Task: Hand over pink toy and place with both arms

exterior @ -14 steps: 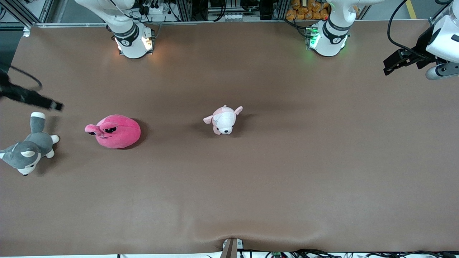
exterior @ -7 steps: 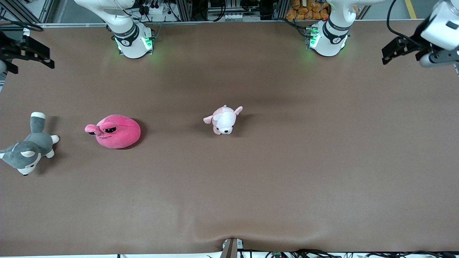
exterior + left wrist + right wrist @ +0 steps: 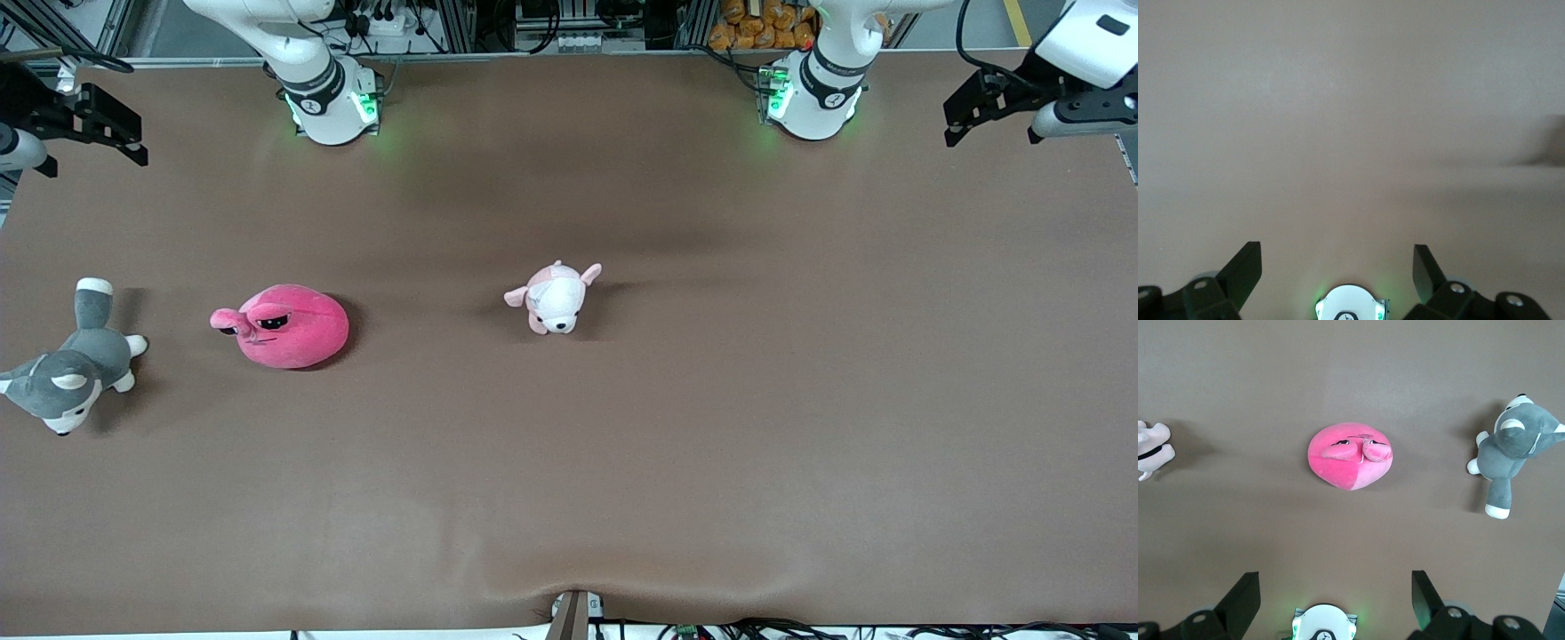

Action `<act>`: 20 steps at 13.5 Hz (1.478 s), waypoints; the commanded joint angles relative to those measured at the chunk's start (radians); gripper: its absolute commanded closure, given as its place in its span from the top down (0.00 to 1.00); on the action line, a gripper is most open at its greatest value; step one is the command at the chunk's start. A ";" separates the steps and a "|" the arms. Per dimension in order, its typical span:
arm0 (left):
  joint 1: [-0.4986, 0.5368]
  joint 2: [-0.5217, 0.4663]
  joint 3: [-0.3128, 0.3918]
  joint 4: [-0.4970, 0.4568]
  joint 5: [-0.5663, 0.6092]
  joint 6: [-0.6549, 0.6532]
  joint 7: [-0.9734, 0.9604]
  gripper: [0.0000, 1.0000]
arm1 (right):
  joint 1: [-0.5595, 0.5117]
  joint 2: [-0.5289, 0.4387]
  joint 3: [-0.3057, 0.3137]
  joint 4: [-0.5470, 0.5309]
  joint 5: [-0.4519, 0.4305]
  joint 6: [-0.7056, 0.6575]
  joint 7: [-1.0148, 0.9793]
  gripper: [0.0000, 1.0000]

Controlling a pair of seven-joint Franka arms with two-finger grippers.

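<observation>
The pink toy [image 3: 286, 326] lies on the brown table [image 3: 711, 427] toward the right arm's end, with nothing touching it; its sleepy eyes [image 3: 267, 321] point toward the grey dog [image 3: 69, 373], which lies beside it at the very end of the table. The small pale pink animal [image 3: 556, 299] sits near the middle of the table, well apart from the pink toy. The right gripper [image 3: 124, 147] hangs high over the table's edge at the right arm's end, close to the row of arm bases; its jaws stand wide and hold nothing; the right wrist view looks down on the pink toy [image 3: 1350, 455] between the dog [image 3: 1511, 450] and the pale animal [image 3: 1151, 450]. The left gripper [image 3: 965, 111] hangs high over the left arm's end of the table, jaws wide and empty, with only bare table [image 3: 1351, 133] under it.
</observation>
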 commanded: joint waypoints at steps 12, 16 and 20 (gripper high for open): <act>0.000 0.121 0.005 0.133 -0.020 -0.040 -0.044 1.00 | -0.003 0.004 -0.005 0.010 0.011 0.003 -0.008 1.00; 0.000 0.123 0.005 0.133 -0.053 -0.047 -0.106 1.00 | -0.003 0.004 -0.005 0.010 0.011 0.003 -0.008 1.00; 0.001 0.123 0.005 0.135 -0.049 -0.047 -0.117 1.00 | -0.006 0.004 -0.007 0.010 0.022 0.002 -0.008 1.00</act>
